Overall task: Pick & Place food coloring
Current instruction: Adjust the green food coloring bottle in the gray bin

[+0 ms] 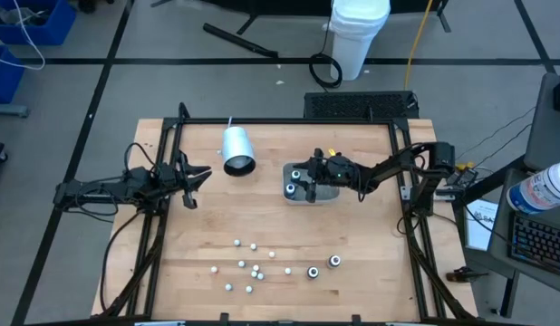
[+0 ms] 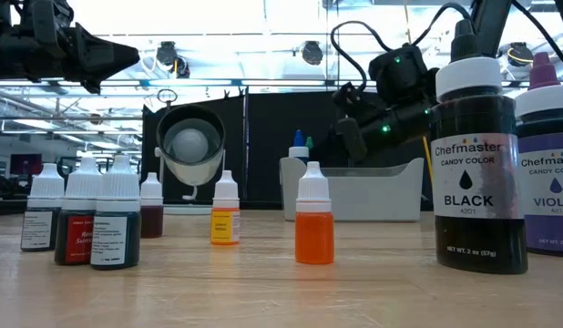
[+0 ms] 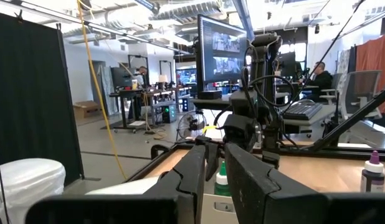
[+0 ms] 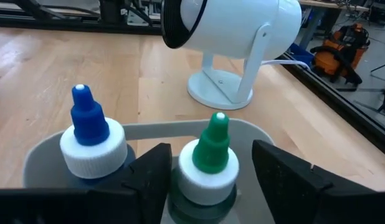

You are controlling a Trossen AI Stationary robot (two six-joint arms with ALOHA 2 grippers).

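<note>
Two food coloring bottles stand upright in the grey tray [image 4: 155, 130], one green-topped [image 4: 208, 158] and one blue-topped [image 4: 91, 137]. My right gripper [image 4: 208, 163] is open and reaches level into the tray [image 1: 327, 190] from the table's right. Its fingers [image 4: 149, 177] stand on either side of the green-topped bottle's white cap, with a gap showing on one side. Several more bottles [image 1: 323, 266] and small whitish ones [image 1: 253, 267] stand loose near the front edge. My left gripper [image 1: 197, 176] waits at the table's left, its fingers [image 3: 186, 177] a narrow slit apart around nothing.
A white cylinder on a round foot [image 1: 236, 150] stands at the back, left of the tray, its dark mouth facing the near edge. Close to the low camera stand an orange bottle [image 2: 314, 223], a yellow one [image 2: 225, 219], a tall black one [image 2: 475, 164] and a group at the left [image 2: 86, 223].
</note>
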